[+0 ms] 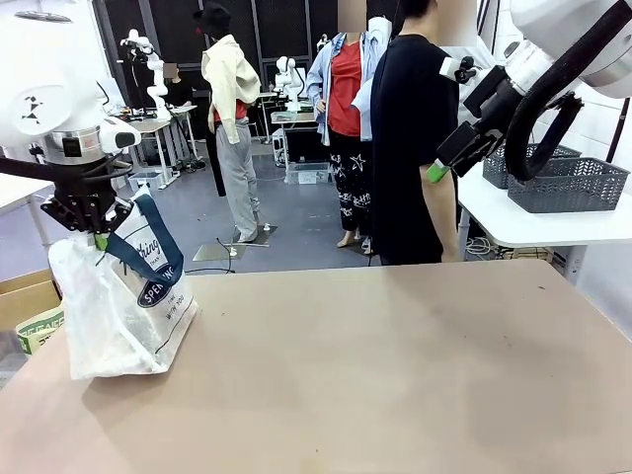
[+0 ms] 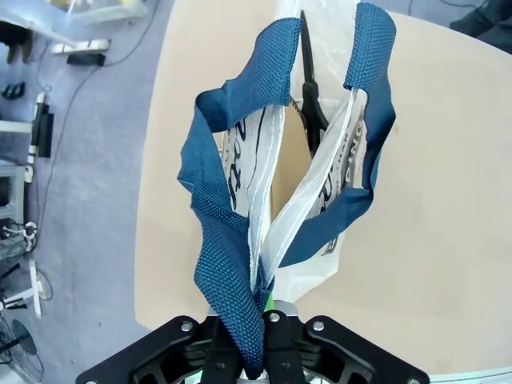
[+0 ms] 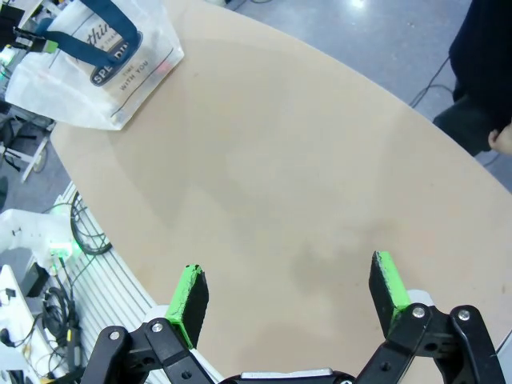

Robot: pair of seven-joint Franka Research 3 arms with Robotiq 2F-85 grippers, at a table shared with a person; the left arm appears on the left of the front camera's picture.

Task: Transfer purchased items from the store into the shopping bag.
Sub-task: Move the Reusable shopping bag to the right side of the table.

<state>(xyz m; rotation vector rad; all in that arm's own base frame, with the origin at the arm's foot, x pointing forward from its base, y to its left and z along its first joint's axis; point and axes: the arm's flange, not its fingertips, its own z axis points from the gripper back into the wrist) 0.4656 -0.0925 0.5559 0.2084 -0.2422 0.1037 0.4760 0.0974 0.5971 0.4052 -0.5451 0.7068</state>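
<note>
The limp, light translucent white plastic shopping bag with navy strap handles [image 1: 118,316], at the table's near left, is best held by a strap, as clamped by the left gripper [image 1: 99,240], while the right gripper [image 3: 290,294] is spread wide and empty.

White bag [image 1: 118,316] (navy handles [image 2: 232,256])

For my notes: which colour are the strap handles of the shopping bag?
Navy blue strap handles on the shopping bag, clearest in the left wrist view.

My right gripper [image 3: 290,290] hangs wide apart, nothing between its green pads [image 3: 190,292], above bare tan table [image 3: 320,176]. Shopping bag [image 3: 96,68] sits at left edge, navy handle [image 3: 96,32] up. Person's hand [image 3: 502,140] at right border.
</note>
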